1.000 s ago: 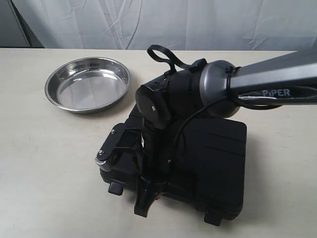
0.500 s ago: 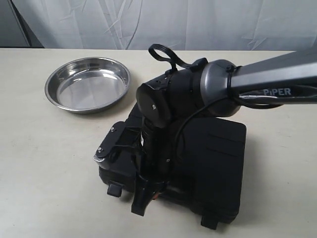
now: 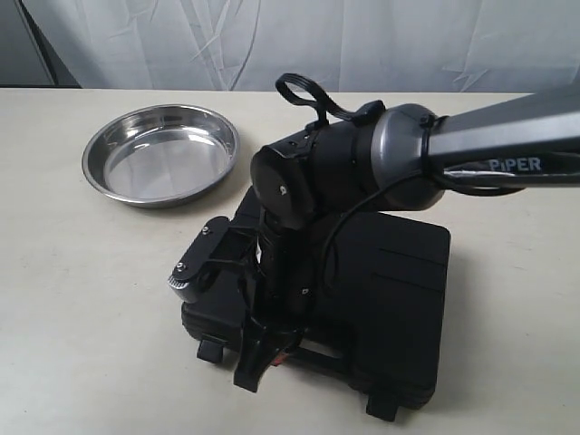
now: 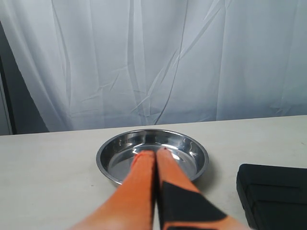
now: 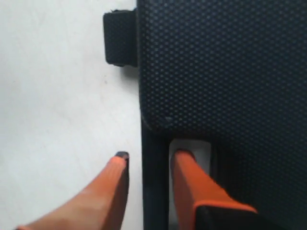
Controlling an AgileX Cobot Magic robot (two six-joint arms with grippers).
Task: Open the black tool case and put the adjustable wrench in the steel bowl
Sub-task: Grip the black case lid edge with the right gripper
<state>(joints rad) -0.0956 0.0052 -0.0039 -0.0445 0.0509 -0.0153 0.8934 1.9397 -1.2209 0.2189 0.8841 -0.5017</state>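
Black tool case (image 3: pixel 390 281) lay shut on the pale table (image 3: pixel 82 299), with the steel bowl (image 3: pixel 161 154) apart at its far left and a white curtain (image 3: pixel 317 41) behind. "PIPER" marked the right arm (image 3: pixel 507 145). Only its wrist view showed the right gripper (image 5: pixel 151 155) parted astride the case's handle (image 5: pixel 154 191) — the left gripper (image 4: pixel 156 152) pinched closed, empty, facing the bowl.

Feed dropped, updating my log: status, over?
Left pincer shut, facing steel bowl. Right pincer open, astride case handle. Tool case closed; wrench unseen. Nothing blocking seen.
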